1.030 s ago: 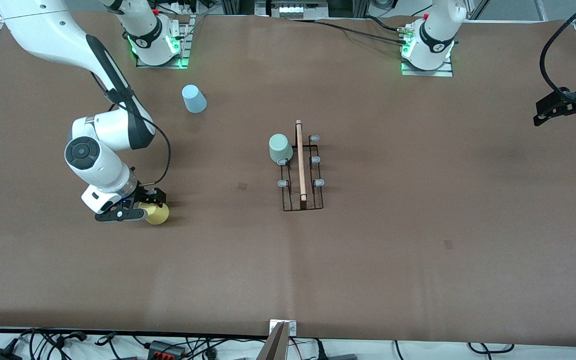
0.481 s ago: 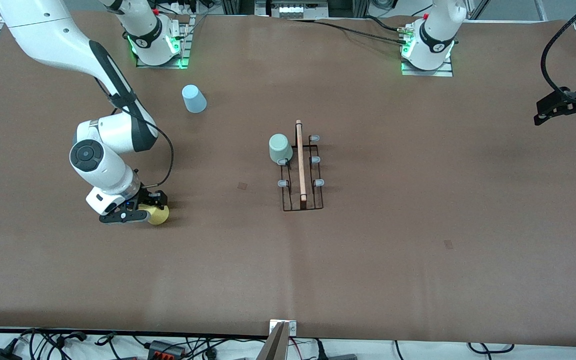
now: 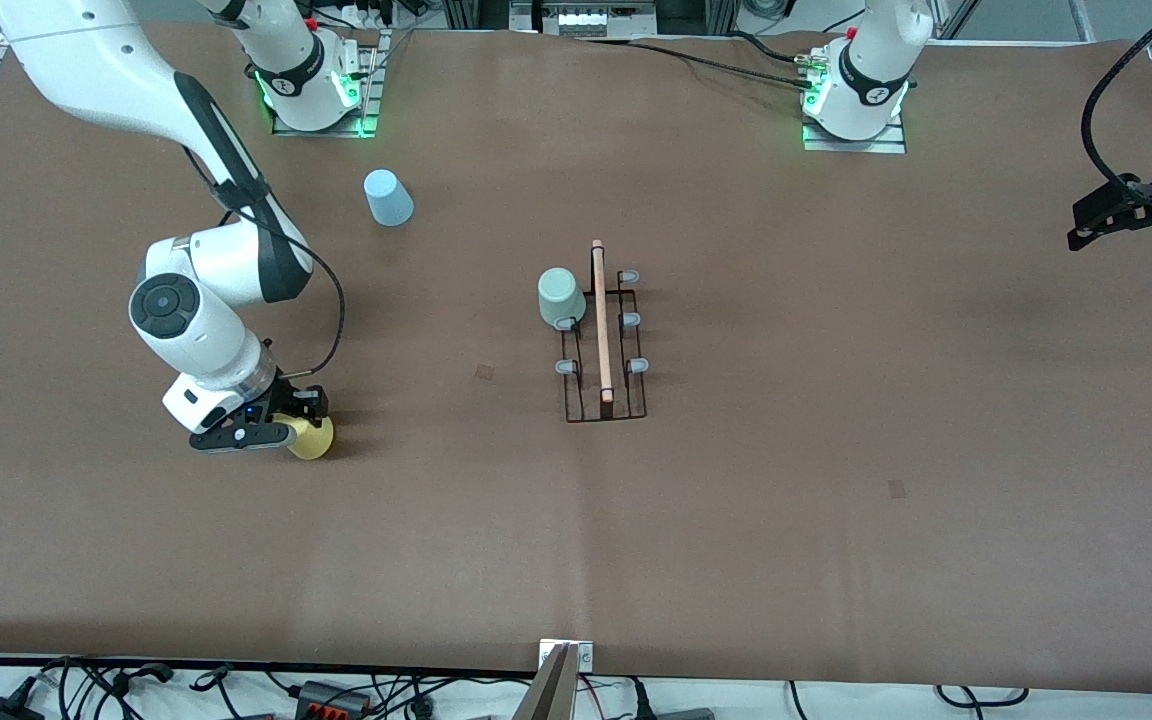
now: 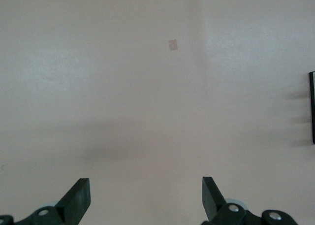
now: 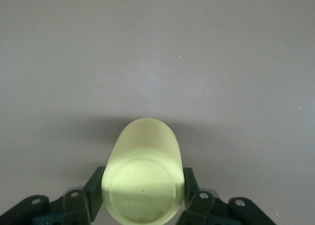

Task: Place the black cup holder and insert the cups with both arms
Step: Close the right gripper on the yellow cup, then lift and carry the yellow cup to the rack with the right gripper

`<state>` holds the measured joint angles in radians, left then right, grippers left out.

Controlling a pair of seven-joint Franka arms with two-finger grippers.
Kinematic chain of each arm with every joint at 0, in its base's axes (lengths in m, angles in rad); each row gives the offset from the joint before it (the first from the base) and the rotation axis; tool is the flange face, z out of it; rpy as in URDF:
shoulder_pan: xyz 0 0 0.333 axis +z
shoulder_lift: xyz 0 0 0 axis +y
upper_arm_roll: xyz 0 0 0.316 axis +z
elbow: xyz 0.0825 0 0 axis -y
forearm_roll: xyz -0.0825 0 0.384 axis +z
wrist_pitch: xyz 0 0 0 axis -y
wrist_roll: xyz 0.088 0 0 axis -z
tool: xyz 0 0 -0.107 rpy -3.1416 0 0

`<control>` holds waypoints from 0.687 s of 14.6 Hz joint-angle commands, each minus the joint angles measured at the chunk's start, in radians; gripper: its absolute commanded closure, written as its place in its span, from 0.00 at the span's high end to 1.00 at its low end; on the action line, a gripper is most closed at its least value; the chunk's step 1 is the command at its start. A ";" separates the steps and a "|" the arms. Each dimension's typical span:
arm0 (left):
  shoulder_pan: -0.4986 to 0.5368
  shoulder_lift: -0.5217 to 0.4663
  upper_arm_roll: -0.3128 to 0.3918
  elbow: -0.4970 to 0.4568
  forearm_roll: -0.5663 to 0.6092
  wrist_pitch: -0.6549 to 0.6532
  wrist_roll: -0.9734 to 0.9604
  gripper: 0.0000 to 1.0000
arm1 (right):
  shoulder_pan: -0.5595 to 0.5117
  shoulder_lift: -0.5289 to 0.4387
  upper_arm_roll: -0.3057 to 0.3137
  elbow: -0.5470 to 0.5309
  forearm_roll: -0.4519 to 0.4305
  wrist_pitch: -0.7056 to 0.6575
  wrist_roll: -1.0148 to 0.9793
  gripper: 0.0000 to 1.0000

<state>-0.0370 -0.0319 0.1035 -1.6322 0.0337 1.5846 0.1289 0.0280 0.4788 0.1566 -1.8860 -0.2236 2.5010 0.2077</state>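
Note:
The black cup holder (image 3: 604, 340) stands at the table's middle, its wooden rod handle (image 3: 600, 320) on top. The pale mint cup (image 3: 560, 297) sits upside down on a peg on the right arm's side of it. The light blue cup (image 3: 388, 197) stands upside down on the table near the right arm's base. My right gripper (image 3: 281, 420) is shut on the yellow cup (image 3: 313, 438), held upside down low over the table toward the right arm's end. In the right wrist view the fingers (image 5: 192, 183) press the yellow cup's (image 5: 142, 185) sides. My left gripper (image 3: 1084, 224) waits open and empty (image 4: 145, 185) at the left arm's end.
Brown paper covers the table (image 3: 836, 500). A small tape mark (image 3: 484, 372) lies between the yellow cup and the holder, another (image 3: 897, 488) toward the left arm's end. An edge of the holder (image 4: 312, 107) shows in the left wrist view. Cables lie along the front edge.
My right arm has swayed slightly toward the holder and back with the yellow cup, which ends a touch nearer the front camera. The left arm has not moved.

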 commanded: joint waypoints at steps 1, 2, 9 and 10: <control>-0.004 -0.003 0.002 0.005 0.011 -0.012 0.015 1.00 | 0.085 -0.118 0.000 0.025 0.022 -0.153 0.158 0.15; -0.004 -0.003 0.002 0.003 0.011 -0.012 0.015 1.00 | 0.105 -0.140 0.001 0.039 0.074 -0.183 0.209 0.15; -0.006 -0.005 0.002 0.006 0.011 -0.032 0.017 1.00 | 0.349 -0.125 -0.005 0.192 0.201 -0.231 0.608 0.14; -0.006 -0.003 0.002 0.006 0.011 -0.034 0.017 1.00 | 0.386 -0.100 -0.006 0.229 0.176 -0.250 0.675 0.14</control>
<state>-0.0375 -0.0319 0.1032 -1.6322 0.0337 1.5682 0.1289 0.3568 0.3189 0.1672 -1.7528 -0.0156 2.2986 0.7714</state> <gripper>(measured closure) 0.000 0.335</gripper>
